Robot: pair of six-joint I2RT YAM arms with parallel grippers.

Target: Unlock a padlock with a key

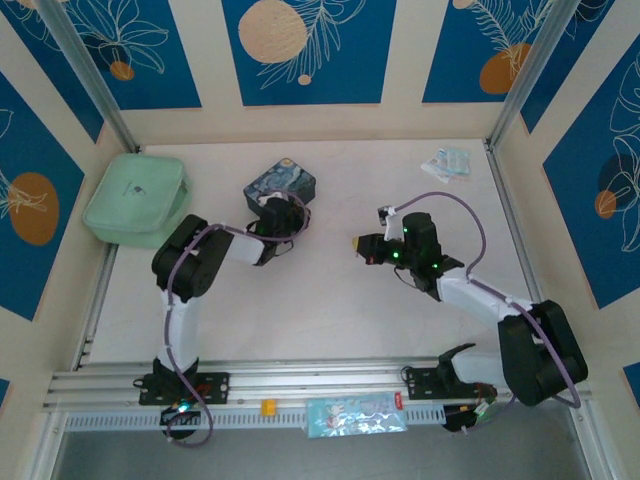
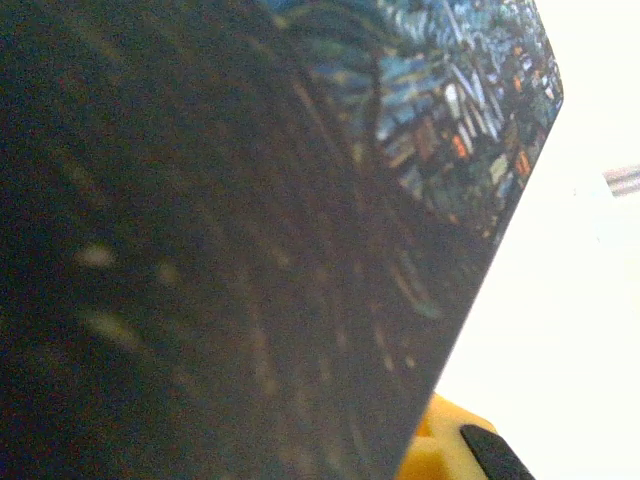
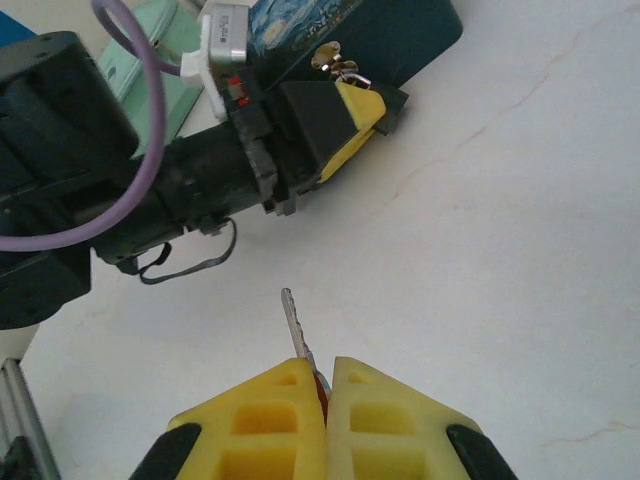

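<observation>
Presenting key [image 3: 296,325] blade-forward | right end effector [image 3: 328,372] pinched tight on its bow, aimed for insertion | padlock [image 3: 335,62] upper centre, at tin [image 3: 410,30] edge | left end effector [image 3: 368,106] apparently bracing tin, aperture cannot be told

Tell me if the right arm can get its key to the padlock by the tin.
Probably yes. The right gripper is shut on the key, blade pointing toward the padlock, with bare table between. The left gripper sits right beside the padlock and may crowd the final approach.

Pale marble table [image 1: 330,300], blue floral walls [image 1: 300,50]
</observation>
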